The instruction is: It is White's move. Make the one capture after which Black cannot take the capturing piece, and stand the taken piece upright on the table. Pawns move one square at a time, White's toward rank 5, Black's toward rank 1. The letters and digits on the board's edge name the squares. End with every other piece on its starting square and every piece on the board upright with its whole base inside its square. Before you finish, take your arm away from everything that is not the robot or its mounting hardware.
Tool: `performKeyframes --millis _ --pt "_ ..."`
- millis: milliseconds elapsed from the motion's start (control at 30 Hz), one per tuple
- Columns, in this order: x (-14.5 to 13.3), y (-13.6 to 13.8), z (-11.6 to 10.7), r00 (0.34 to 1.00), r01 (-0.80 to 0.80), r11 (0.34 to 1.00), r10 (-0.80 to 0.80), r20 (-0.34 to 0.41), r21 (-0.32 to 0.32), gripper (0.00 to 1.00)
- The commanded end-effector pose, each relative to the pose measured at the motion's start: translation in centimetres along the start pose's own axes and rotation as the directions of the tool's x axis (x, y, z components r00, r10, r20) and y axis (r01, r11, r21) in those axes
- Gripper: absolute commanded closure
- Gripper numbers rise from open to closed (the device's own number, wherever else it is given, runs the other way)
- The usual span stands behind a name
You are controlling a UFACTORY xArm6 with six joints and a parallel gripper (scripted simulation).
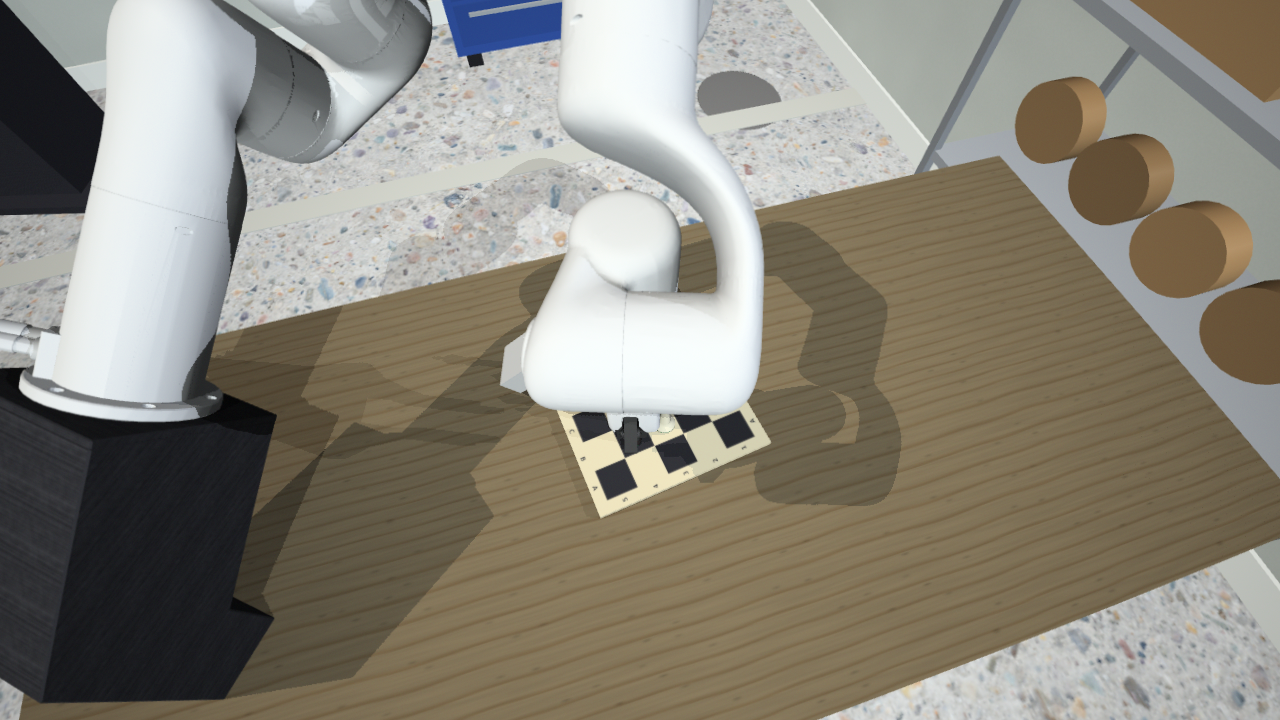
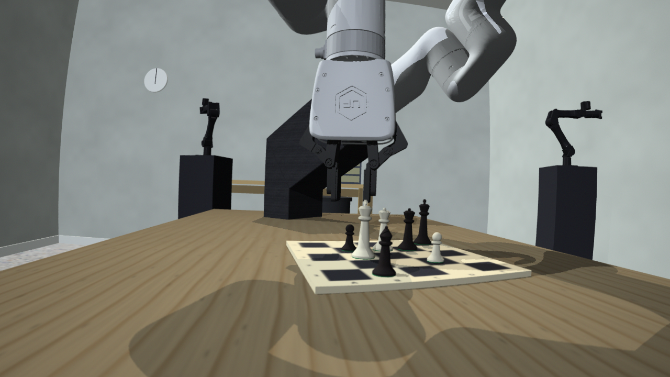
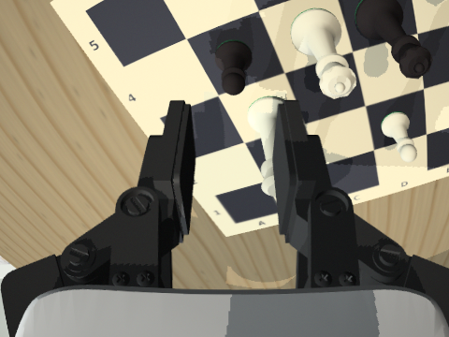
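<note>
My gripper [image 1: 631,447] [image 2: 351,199] [image 3: 234,129] is open and empty, fingers partly spread, above the board [image 1: 601,512] [image 2: 421,284] [image 3: 206,166]. The white king [image 1: 665,425] [image 2: 363,234] [image 3: 266,111] stands on B3; the right finger partly hides it in the wrist view. The black pawn [image 2: 348,239] [image 3: 233,58] is on B4, the white queen [image 2: 383,216] [image 3: 315,30] on C4, the black queen [image 2: 408,229] [image 3: 381,19] on D4, the white pawn [image 2: 435,248] [image 3: 396,124] on D2. The black bishop [image 2: 384,257] is on B1, hidden in the wrist view. The black king [image 2: 423,224] stands at the back.
The board lies on the wooden table [image 1: 805,582] [image 2: 187,253]. The black arm pedestal [image 1: 152,555] stands at the left in the top view. The grey shelf with brown round blocks [image 1: 1177,250] is beyond the table's right end. The white pieces stand close to black ones.
</note>
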State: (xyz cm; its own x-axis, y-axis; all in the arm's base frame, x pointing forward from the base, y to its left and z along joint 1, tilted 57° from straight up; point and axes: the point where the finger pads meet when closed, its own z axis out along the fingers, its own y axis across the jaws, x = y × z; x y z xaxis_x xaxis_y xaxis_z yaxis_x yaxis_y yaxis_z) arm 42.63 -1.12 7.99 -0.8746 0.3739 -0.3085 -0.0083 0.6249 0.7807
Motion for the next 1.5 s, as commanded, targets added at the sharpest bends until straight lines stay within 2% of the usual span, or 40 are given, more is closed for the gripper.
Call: performKeyframes --millis 0,567,1467 --pt "-0.1 0.0 0.6 1.0 0.001 1.0 -0.001 0.002 0.0 0.66" --pt "-0.1 0.0 2.0 1.0 0.001 1.0 -0.001 0.002 0.0 0.66" --pt "-0.1 0.0 2.1 1.0 0.001 1.0 -0.001 0.002 0.0 0.66"
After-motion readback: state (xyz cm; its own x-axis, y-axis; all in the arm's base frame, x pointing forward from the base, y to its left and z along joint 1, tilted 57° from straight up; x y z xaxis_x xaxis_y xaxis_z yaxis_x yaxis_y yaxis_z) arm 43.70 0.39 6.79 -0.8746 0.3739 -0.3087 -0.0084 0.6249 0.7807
